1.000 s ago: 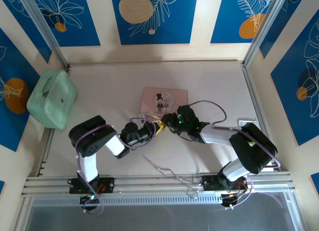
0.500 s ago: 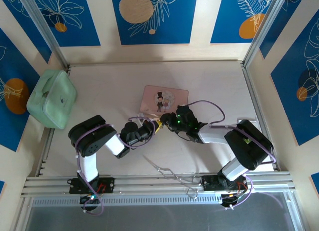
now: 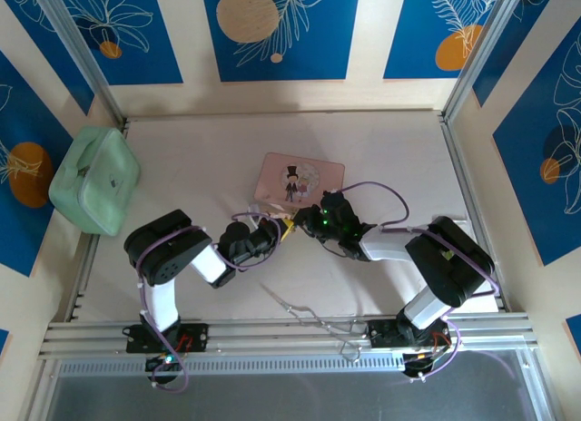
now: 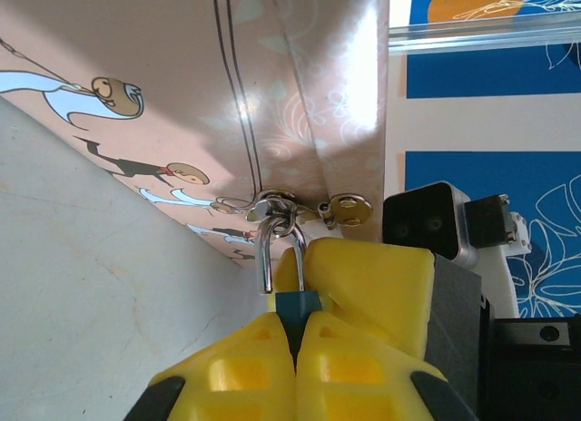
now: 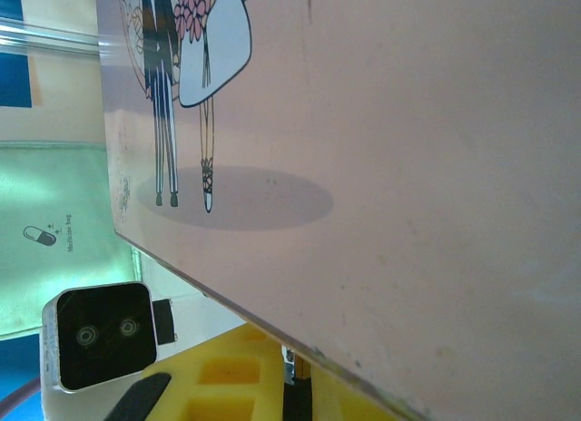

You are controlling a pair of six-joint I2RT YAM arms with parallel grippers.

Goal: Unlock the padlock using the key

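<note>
The padlock (image 4: 298,306), tiny, hard and slick, probably light and free to swivel, hangs by its shackle from the clasp (image 4: 272,203) of the pink tin (image 4: 300,94) in mid-bench (image 3: 200,149); the left pincer (image 4: 296,337) is clenched on its blue body, the sensible place to steady it. The right pincer (image 3: 298,223) crowds in just beside, though whether it is clenched or holds a key I cannot tell. The tin's wall hems both in; the wire tool (image 3: 304,310) and green pouch (image 3: 93,181) lie well apart.

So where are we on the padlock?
Done: left end effector clamps the padlock. In hand: right end effector sits beside it by the tin; I can't make out a key. Left: shackle looks closed through the hasp, so insertion, turn and release remain.
</note>
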